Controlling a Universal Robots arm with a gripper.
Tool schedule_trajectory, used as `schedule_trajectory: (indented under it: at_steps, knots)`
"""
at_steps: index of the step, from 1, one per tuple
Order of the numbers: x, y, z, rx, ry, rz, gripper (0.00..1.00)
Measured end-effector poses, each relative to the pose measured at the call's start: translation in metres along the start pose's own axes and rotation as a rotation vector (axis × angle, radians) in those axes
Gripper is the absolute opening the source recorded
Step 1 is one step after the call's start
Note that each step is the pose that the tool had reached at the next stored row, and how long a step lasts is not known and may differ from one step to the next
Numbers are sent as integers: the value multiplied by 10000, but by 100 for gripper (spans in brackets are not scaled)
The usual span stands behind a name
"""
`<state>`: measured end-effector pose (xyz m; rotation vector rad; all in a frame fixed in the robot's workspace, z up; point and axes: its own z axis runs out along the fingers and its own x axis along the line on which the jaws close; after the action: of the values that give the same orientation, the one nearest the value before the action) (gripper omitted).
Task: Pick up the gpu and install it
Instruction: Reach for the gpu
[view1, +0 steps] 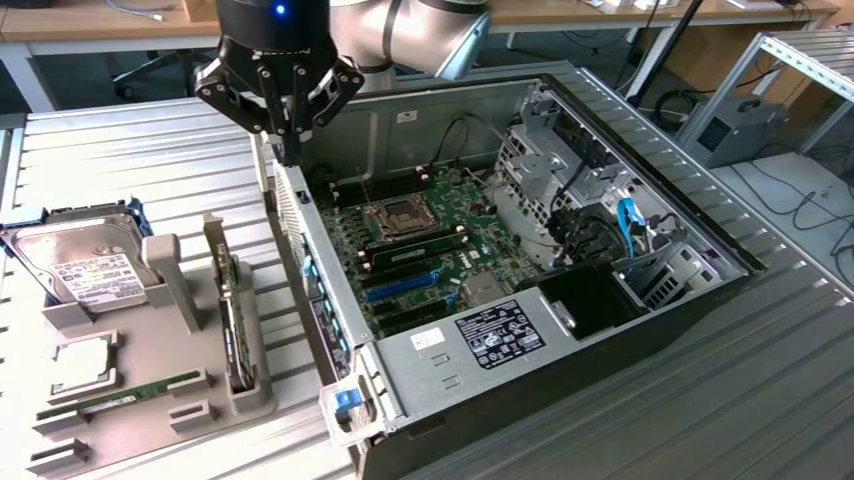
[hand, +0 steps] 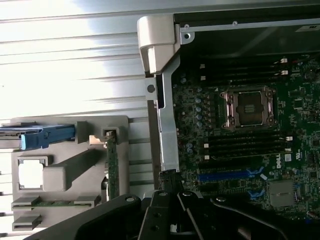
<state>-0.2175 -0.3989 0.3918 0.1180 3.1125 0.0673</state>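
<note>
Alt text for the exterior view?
A robot arm's claw, shut and empty, hangs over the edge of an open computer case lying on its side. At the exterior view's left, the gpu stands on edge in a grey holder with a hard drive.

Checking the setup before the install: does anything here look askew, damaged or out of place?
Nothing stands out. The gpu stands on edge in the grey holder, the hard drive and RAM stick sit in it too, and the open computer case looks undamaged.
</note>
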Motion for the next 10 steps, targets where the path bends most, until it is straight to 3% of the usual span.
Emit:
schedule_trajectory:
  at_steps: [10]
  knots:
    - [64, -5, 0, 0, -1, 0, 11]
